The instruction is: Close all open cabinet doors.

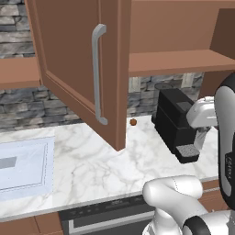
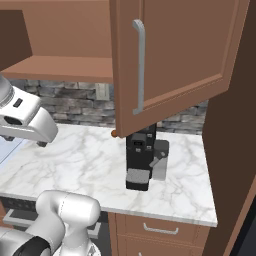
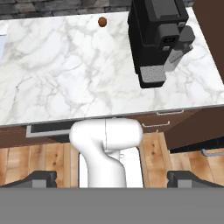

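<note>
One cabinet door (image 1: 78, 59) swings wide open at the upper left of the frame, above the marble bench (image 1: 92, 170); the claw (image 3: 112, 178) is released, grasping nothing.

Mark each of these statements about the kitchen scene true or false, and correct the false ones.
1. The cabinet door stands swung open over the counter. True.
2. The end effector is clamped on the door's handle. False: in the hand view its fingertips are spread wide with nothing between them, far from the handle.
3. A black coffee machine stands on the counter. True.
4. The small brown ball sits on the cabinet shelf. False: it lies on the counter near the stone backsplash.
5. The door's handle is a vertical silver bar. True.
</note>
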